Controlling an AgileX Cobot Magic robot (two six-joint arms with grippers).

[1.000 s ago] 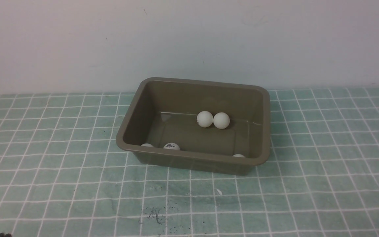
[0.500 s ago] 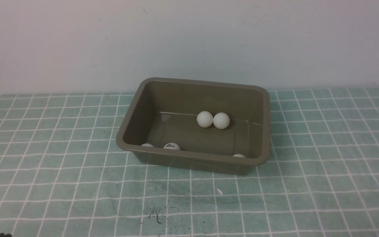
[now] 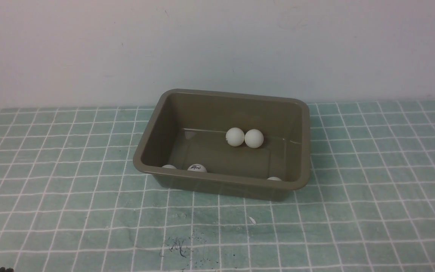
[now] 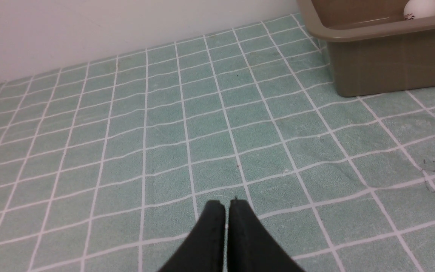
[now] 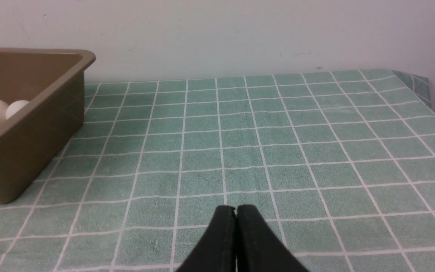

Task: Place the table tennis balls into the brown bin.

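**All five balls inside the bin**

Nearest, over green checked cloth on the worktop (image 3: 70, 211): left tool (image 4: 227, 204) and right tool (image 5: 236, 208), black tips pressed together, gripping nothing, well apart from everything. Farther back, olive-brown rectangular plastic bin (image 3: 217, 181). Inside, three small white table tennis balls (image 3: 196, 168) half hidden behind the near wall; two more touching, at the far wall.

Front view looks down over the brown bin (image 3: 223, 187); both low wrist views catch its corners.
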